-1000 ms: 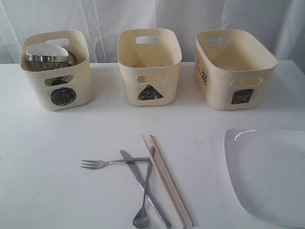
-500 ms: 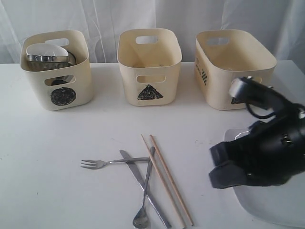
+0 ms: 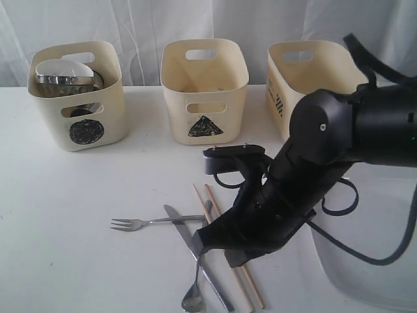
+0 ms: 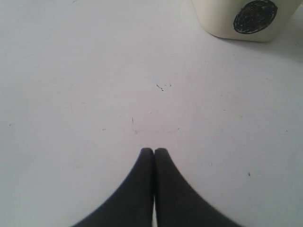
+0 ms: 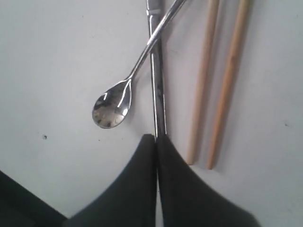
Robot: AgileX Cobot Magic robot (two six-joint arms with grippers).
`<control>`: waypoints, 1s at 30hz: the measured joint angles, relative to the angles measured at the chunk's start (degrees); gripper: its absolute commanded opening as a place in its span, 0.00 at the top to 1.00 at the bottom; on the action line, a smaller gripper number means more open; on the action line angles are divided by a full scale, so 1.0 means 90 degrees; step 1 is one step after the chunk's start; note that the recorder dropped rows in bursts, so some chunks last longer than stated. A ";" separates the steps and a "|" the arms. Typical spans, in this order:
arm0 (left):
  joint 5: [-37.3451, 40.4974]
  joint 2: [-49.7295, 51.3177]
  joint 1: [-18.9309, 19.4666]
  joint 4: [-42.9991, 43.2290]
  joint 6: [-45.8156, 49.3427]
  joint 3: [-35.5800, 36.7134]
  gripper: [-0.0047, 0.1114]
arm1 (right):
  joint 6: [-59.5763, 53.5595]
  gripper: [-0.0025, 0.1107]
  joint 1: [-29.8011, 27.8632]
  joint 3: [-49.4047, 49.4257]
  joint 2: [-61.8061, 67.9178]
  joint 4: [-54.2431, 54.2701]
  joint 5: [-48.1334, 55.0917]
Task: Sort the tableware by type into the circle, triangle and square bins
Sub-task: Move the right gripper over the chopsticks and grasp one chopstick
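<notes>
Black right gripper (image 5: pixel 156 138) closed, empty, over flat steel knife (image 5: pixel 158 94) | open, straddle handle, probably clear of steel spoon (image 5: pixel 111 109)

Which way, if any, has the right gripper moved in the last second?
Yes. The right gripper came in from the plate side, leftward to over the chopsticks.

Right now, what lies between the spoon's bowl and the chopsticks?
The knife, running alongside the chopsticks; the handle of the spoon crosses it. The right wrist view shows this.
</notes>
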 measured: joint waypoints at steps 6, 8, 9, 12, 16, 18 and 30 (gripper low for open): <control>0.0000 0.0000 0.0000 0.0000 0.0000 0.0000 0.96 | -0.0172 0.98 0.0005 -0.0011 0.0261 -0.0036 -0.0770; 0.0000 0.0000 0.0000 0.0000 0.0000 0.0000 0.96 | -0.0337 0.98 0.0005 -0.0011 0.0375 -0.0049 -0.1321; 0.0000 0.0000 0.0000 0.0000 0.0000 0.0000 0.96 | -0.0402 0.98 0.0005 -0.0011 0.0439 -0.0048 -0.1725; 0.0000 0.0000 0.0000 0.0000 0.0000 0.0000 0.96 | -0.0463 0.98 0.0005 -0.0023 0.0596 -0.0127 -0.2831; 0.0000 0.0000 0.0000 0.0000 0.0000 0.0000 0.96 | -0.0467 0.98 0.0005 -0.0047 0.0642 -0.0139 -0.3085; 0.0000 0.0000 0.0000 0.0000 0.0000 0.0000 0.96 | -0.0782 0.98 0.0005 -0.0047 0.0629 -0.0139 -0.2756; 0.0000 0.0000 0.0000 0.0000 0.0000 0.0000 0.96 | -0.1900 0.66 0.0005 -0.0047 0.0779 -0.0394 -0.0740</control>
